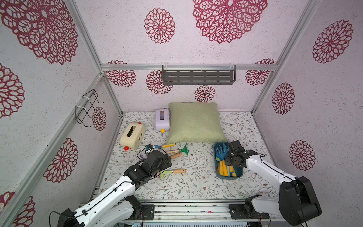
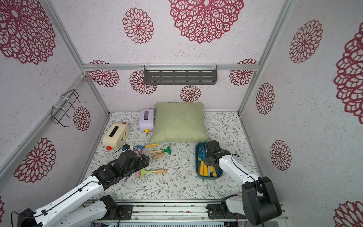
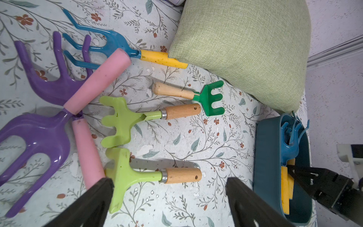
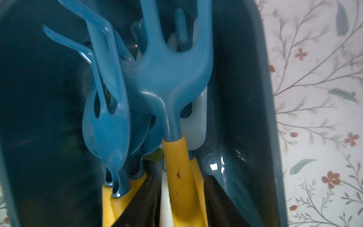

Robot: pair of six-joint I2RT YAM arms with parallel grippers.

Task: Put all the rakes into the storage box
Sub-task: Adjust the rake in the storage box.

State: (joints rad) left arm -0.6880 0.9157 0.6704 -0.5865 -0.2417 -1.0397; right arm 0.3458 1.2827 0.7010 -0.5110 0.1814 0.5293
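My left pincer (image 3: 169, 198) hangs spread wide over the lime rake (image 3: 149, 173), which lies flat near-left, well apart from the storage box (image 3: 263, 149) at right. It is probably light, stiff and glossy, so I'd grip its wooden handle (image 3: 182, 175). My right pincer (image 4: 182, 186) flanks a blue rake (image 4: 169, 78) inside the box; I cannot tell if it is pinching.

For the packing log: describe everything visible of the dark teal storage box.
The shallow dark teal-blue plastic storage box, rectangular with rounded corners, sits open on the floral table cover beside the green cushion's corner. It holds several blue-headed, yellow-handled toy rakes lying lengthwise. The right hand reaches inside, fingers flanking one yellow handle.
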